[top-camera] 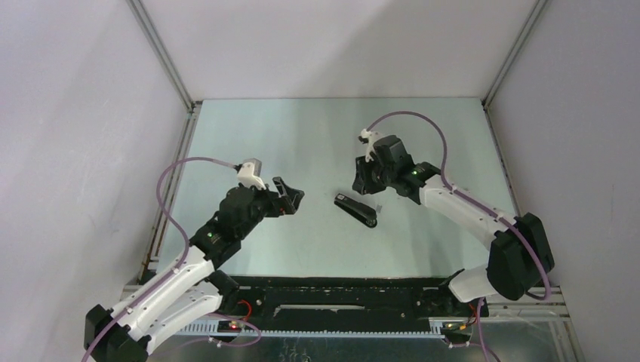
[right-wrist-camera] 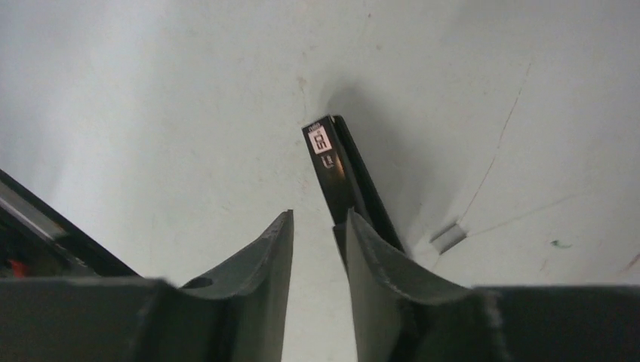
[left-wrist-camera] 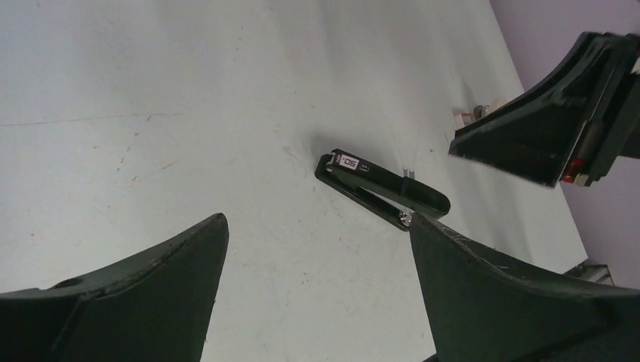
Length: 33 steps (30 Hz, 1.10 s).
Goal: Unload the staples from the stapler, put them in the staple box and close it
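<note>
The stapler (top-camera: 355,210) is a thin black bar lying flat on the pale table, slanting from upper left to lower right between the two arms. In the left wrist view the stapler (left-wrist-camera: 377,188) lies just beyond my right fingertip. My left gripper (left-wrist-camera: 317,222) is open wide with only table between its fingers; from above, the left gripper (top-camera: 290,194) hangs left of the stapler. My right gripper (right-wrist-camera: 318,219) stands just above and right of it with a narrow, empty gap, its right finger (right-wrist-camera: 377,256) over the stapler (right-wrist-camera: 336,162). A small silvery strip of staples (right-wrist-camera: 450,237) lies on the table beside it.
Grey walls with metal corner rails (top-camera: 162,53) close the table in on the left, back and right. The arms' bases and a black rail (top-camera: 347,290) run along the near edge. Thin scratch lines mark the table (right-wrist-camera: 498,151).
</note>
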Motion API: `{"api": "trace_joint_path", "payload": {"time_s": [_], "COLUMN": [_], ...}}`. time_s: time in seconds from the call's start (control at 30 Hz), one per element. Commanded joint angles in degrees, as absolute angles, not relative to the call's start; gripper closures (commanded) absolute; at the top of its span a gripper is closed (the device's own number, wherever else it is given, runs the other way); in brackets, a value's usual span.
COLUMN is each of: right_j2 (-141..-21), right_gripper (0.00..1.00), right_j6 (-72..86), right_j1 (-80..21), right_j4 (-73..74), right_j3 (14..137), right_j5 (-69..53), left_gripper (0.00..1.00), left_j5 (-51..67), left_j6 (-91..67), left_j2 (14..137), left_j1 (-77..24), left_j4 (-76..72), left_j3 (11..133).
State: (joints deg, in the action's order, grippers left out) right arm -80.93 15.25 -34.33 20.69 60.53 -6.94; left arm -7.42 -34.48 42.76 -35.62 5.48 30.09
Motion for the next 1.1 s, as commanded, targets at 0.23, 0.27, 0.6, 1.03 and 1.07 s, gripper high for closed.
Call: {"api": "trace_joint_path", "payload": {"time_s": [0.23, 0.27, 0.6, 1.03, 1.07], "right_j2": [-91.39, -92.27, -102.63, -106.31, -105.85], "right_gripper": [0.34, 0.33, 0.31, 0.63, 0.69], "right_j6": [-8.14, -8.8, -11.64, -10.41, -9.9], "right_j1": [-38.61, -38.71, -40.45, -41.04, -41.0], "right_j4": [33.21, 34.29, 40.97, 41.62, 41.24], "right_j3": [69.04, 69.72, 76.33, 76.65, 76.71], "right_j5": [-8.7, -8.78, -3.87, -0.19, -0.53], "left_gripper": [0.04, 0.03, 0.03, 0.02, 0.03], "left_j5": [-12.95, -13.23, -13.52, -14.25, -14.26], "left_j6": [-32.93, -32.81, -31.94, -31.83, -31.82], "left_j2": [39.25, 39.13, 39.23, 38.56, 38.56], "left_j1": [-35.85, -35.84, -35.86, -35.86, -35.84], "left_j4": [8.99, 9.19, 10.48, 10.38, 10.19], "left_j3": [29.18, 29.22, 29.66, 28.61, 28.57]}}
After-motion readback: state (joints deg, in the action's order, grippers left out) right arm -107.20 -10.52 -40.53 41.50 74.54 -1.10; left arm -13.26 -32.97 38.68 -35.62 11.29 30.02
